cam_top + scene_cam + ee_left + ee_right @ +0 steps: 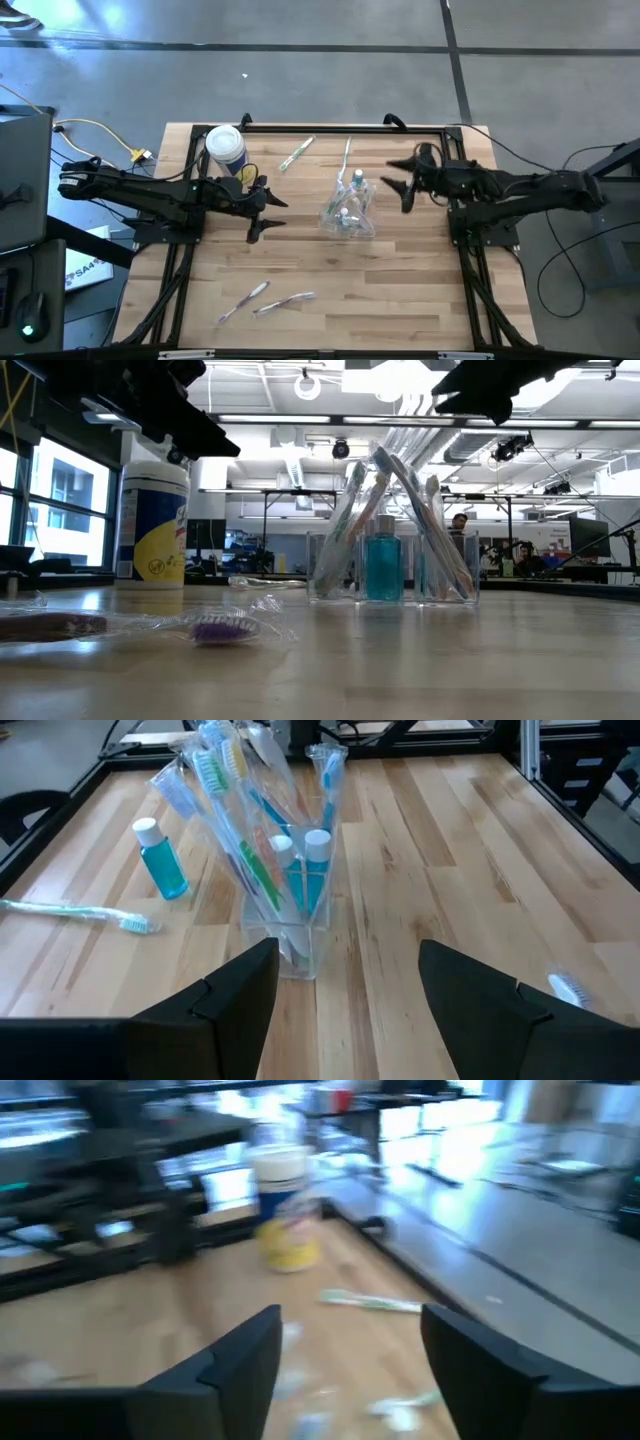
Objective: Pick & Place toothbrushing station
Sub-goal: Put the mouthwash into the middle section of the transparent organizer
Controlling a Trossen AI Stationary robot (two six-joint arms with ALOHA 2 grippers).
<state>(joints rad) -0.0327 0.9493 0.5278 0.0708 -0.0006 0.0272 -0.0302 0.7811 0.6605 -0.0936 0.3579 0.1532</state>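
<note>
Both arms reach inward — left gripper [264, 209] and right gripper [397, 186] spread wide, holding nothing.

The right gripper [350, 1370] is seen with its jaws apart above the wooden tabletop [150, 1320]. A white tub [285, 1220] with a yellow label is stood near the tabletop's edge, with a wrapped toothbrush [370, 1302] laid near it.

Count, table: 1 clear holder [290, 935]. 1 white tub w/ yellow label [226, 148]. 4 loose wrapped toothbrushes, e.g. [296, 154]. 3 blue bottles: 2 in holder, 1 loose [161, 859]. Brushes in holder: several, exact no. unclear. 2 arms.
</note>
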